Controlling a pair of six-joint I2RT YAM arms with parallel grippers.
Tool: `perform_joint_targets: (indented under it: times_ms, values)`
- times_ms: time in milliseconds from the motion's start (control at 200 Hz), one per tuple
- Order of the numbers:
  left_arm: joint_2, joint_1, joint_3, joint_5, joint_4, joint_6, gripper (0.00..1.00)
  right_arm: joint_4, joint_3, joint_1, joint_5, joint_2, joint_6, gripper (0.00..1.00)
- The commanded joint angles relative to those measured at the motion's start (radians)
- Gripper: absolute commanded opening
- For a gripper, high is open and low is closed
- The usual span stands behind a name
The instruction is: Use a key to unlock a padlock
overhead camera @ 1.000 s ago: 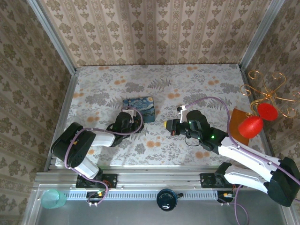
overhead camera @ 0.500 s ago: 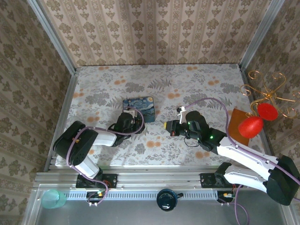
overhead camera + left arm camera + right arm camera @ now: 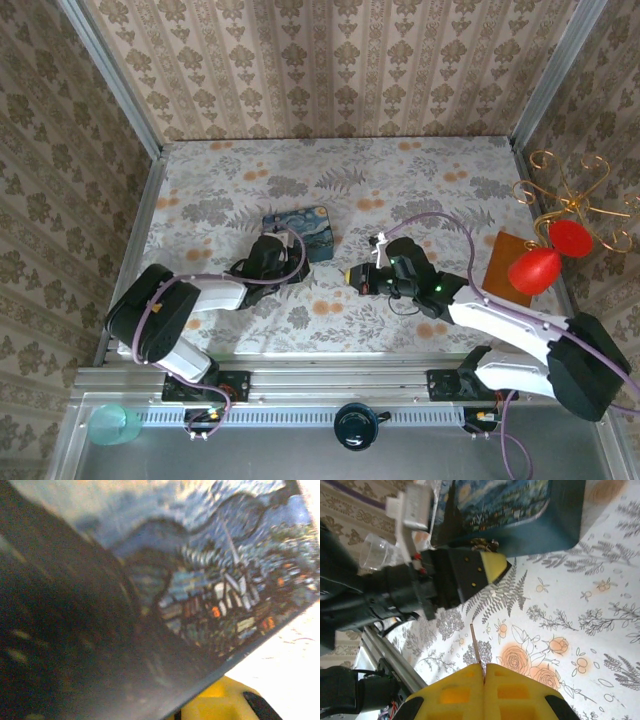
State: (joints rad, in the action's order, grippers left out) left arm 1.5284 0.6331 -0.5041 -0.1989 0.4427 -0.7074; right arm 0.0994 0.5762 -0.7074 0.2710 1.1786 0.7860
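From above, your left gripper (image 3: 272, 252) sits at the near-left corner of the tin (image 3: 298, 231), touching it or just beside it. You cannot tell from here how its fingers stand. Your right gripper (image 3: 353, 276) hangs right of the tin, apart from it, pointing left toward the other gripper.

On the left wrist, the tin's painted lid (image 3: 225, 580) is very close and blurred, with one yellow finger (image 3: 220, 702) at the bottom edge.

On the right wrist, your fingers are pressed together on a thin key (image 3: 475, 647), its blade aimed toward the left gripper (image 3: 495, 562). At that gripper's yellow tip, against the tin's wall, lies a small dark, brassy thing, most likely the padlock (image 3: 482, 544). Whether it is pinched you cannot tell.

You seem to be bringing the key to the lock, with nothing inserted yet. The next move calls for lining the blade up with the keyway, which is hidden here, and going in slowly and straight.
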Motion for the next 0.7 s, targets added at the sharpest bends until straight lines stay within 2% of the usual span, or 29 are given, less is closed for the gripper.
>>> perform_joint_targets:
  times_ms: [0,160,330,470,695]
  values:
    - [-0.056,-0.009,-0.011,-0.123,-0.031,-0.045,0.03,0.122,-0.026,0.002,0.129,0.073,0.063,0.0]
    - [-0.077,-0.01,-0.04,-0.203,-0.087,-0.105,0.03,0.24,-0.035,0.002,0.178,0.167,0.087,0.0]
    - [-0.088,-0.015,-0.039,-0.274,-0.062,-0.166,0.03,0.333,-0.036,0.011,0.227,0.266,0.091,0.0]
    - [-0.11,-0.018,-0.037,-0.284,-0.074,-0.184,0.05,0.408,-0.027,0.031,0.316,0.356,0.113,0.0]
    - [-0.124,-0.033,-0.018,-0.306,-0.035,-0.224,0.05,0.531,-0.049,0.062,0.37,0.427,0.151,0.0]
